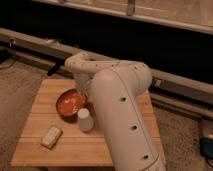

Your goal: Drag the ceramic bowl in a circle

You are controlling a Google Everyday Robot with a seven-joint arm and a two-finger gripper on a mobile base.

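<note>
The ceramic bowl, orange-red with a paler speckled inside, sits on the wooden table left of centre. My gripper reaches down from the white arm and meets the bowl at its far right rim. The bowl's right side is partly hidden by the gripper and by the small white cup, which stands upside down right against the bowl's front right edge.
A pale rectangular block lies on the table near its front left. The big white arm covers the table's right half. A metal rail runs behind the table, above a speckled floor.
</note>
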